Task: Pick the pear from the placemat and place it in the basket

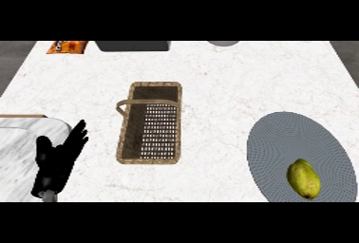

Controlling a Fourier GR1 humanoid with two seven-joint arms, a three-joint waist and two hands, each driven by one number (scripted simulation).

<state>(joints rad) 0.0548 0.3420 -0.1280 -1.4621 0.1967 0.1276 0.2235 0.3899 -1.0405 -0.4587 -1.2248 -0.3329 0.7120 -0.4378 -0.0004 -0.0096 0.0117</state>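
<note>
A yellow-green pear [304,178] lies on the round grey placemat [280,137] at the lower right of the white marble counter. A long brown wicker basket [125,137] with a handle stands left of the middle, with nothing in it. My left hand [57,161] rests open at the lower left, fingers pointing up, well apart from the basket. My right hand does not show.
An orange snack bag [67,46], a dark grey box [133,45] and a grey round object [223,42] sit along the far edge. A white marbled slab [17,152] lies at the lower left under my left hand.
</note>
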